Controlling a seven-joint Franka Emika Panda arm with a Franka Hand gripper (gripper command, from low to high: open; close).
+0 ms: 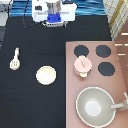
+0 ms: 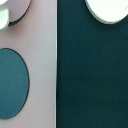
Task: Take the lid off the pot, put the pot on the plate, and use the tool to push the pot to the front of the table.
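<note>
1. Hanging at the exterior view's top, by the robot's base, the gripper point(image 1: 54, 21) holds nothing and touches nothing; it is fully open.
2. Well apart from it, toward the exterior view's bottom right, the pot point(image 1: 82, 66) sits on the stove point(image 1: 117, 85) among the burners point(image 1: 103, 51), its lid point(image 1: 82, 63) on.
3. Off on the black table point(image 1: 30, 105) lie the plate point(image 1: 46, 75) and, farther to the exterior view's left, the tool point(image 1: 15, 59), untouched.
</note>
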